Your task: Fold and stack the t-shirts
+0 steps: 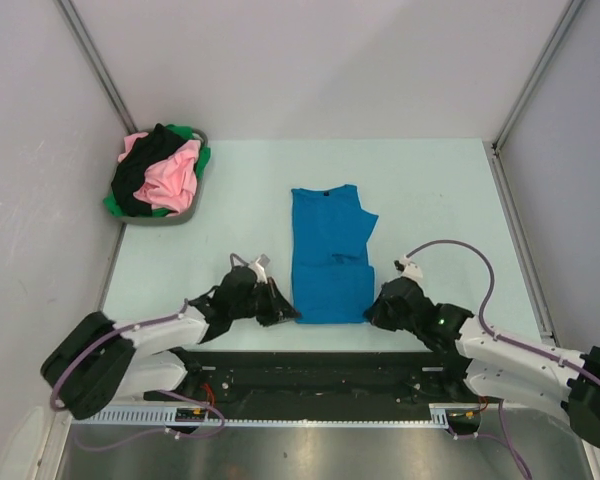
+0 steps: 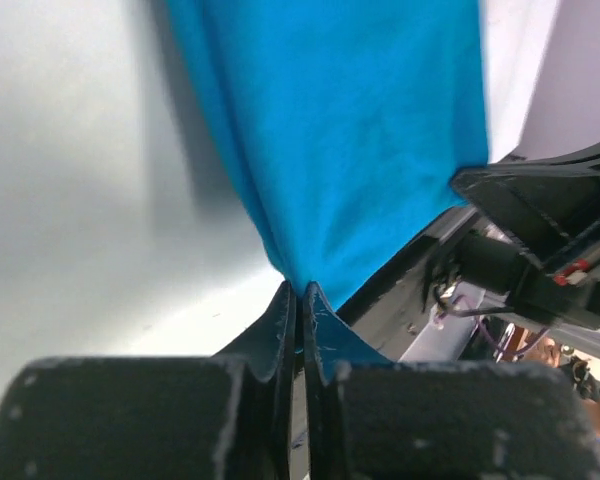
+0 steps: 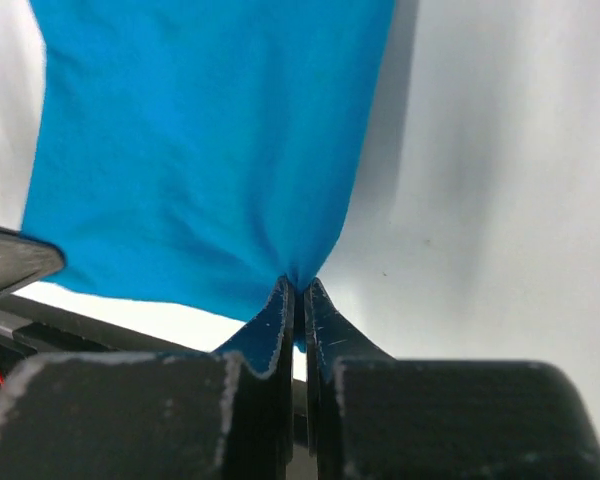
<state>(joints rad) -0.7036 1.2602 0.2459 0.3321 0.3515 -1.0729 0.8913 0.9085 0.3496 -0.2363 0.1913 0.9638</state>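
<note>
Pink, black and green t-shirts (image 1: 172, 178) lie heaped in a round grey basket (image 1: 180, 217) at the far left corner of the desk (image 1: 450, 190). Nearer, the left pincer (image 2: 300, 292) is pinching the near left corner of the blue t-shirt (image 1: 330, 255), which lies partly folded mid-desk, collar away. The right pincer (image 3: 298, 285) nips its near right corner likewise
</note>
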